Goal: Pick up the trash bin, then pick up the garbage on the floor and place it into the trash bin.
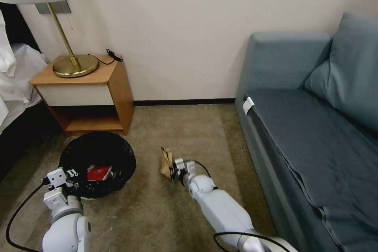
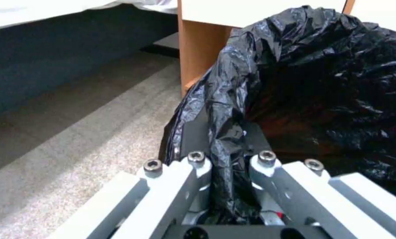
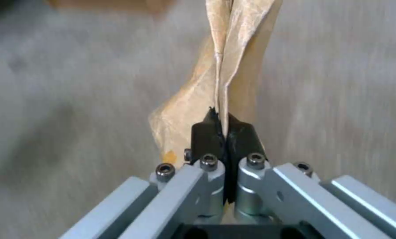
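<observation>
The left gripper (image 2: pixel 227 166) is clamping the rim of one round white trash bin lined with crinkled black plastic (image 1: pixel 98 157), one red-and-white carton (image 1: pixel 98 173) lying inside; the right gripper (image 3: pixel 224 132), jaws pinched shut, is dangling one crumpled tan-brown scrap (image 3: pixel 224 66) over carpet, where a thin-edge grip is risking a drop.
</observation>
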Controlling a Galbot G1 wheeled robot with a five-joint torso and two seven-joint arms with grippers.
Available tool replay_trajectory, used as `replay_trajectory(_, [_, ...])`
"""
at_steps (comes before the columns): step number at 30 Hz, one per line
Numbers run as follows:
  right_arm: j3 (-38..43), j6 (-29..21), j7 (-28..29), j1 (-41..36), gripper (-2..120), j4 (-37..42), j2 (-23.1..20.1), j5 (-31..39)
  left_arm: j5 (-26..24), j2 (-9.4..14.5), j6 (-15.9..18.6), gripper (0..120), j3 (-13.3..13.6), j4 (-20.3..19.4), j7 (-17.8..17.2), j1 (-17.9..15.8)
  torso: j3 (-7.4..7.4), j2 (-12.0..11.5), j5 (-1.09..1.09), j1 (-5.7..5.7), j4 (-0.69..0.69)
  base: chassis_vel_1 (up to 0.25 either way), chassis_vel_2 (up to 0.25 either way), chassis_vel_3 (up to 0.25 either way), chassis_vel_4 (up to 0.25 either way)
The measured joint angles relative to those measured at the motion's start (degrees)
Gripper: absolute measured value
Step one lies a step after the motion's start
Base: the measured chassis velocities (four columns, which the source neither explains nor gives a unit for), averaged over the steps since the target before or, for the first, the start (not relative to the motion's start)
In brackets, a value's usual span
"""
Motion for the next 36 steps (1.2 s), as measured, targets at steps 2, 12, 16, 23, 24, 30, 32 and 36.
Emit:
replay_trajectory(2, [-0.41,0.23,0.66,0.41,0,1.66,0.0,0.21,-0.01,0.0,0.0,5,0.02,0.01,0.0,-0.08,0.0,0.0,0.0,0.0,0.0,0.0,0.0,0.0,0.0])
replay_trajectory(12, [-7.11,2.36,6.27,4.07,0,15.17,0.01,3.56,-0.21,0.0,-0.02,5,-0.07,0.33,0.09,-0.67,0.0,0.0,0.0,0.0,0.01,0.0,0.0,0.0,0.0])
replay_trajectory(16, [-10.84,2.38,7.65,4.52,0,20.73,0.0,2.95,-0.2,0.0,0.09,5,-0.3,0.24,0.1,-1.15,0.0,0.0,-0.01,0.0,0.01,0.0,0.0,0.0,0.0])
replay_trajectory(23, [-16.68,1.38,9.49,3.66,0,27.67,0.0,2.61,0.16,0.0,0.15,5,-0.12,0.42,0.12,-1.47,0.0,0.0,-0.01,0.0,0.01,0.0,0.0,0.0,0.0])
replay_trajectory(24, [-16.68,1.38,9.49,3.66,0,27.67,0.0,2.61,0.16,0.0,0.15,5,-0.12,0.42,0.12,-1.47,0.0,0.0,-0.01,0.0,0.01,0.0,0.0,0.0,0.0])
replay_trajectory(30, [-20.06,1.24,9.68,1.89,0,28.86,0.0,1.04,0.34,0.0,0.15,5,0.13,0.32,0.08,-1.61,0.0,0.0,0.0,0.0,0.0,0.0,0.0,0.0,0.0])
replay_trajectory(32, [-21.57,1.66,9.63,0.94,0,27.59,-0.01,-0.26,0.36,0.0,0.17,5,0.12,0.1,0.05,-1.61,0.0,0.01,0.0,0.0,0.0,0.0,0.0,0.0,0.0])
replay_trajectory(36, [-22.57,2.07,9.44,0.42,0,26.36,-0.01,-1.25,0.39,0.0,0.18,5,0.21,0.06,0.01,-1.46,0.0,0.01,0.0,0.0,0.0,0.0,0.0,0.0,0.0])
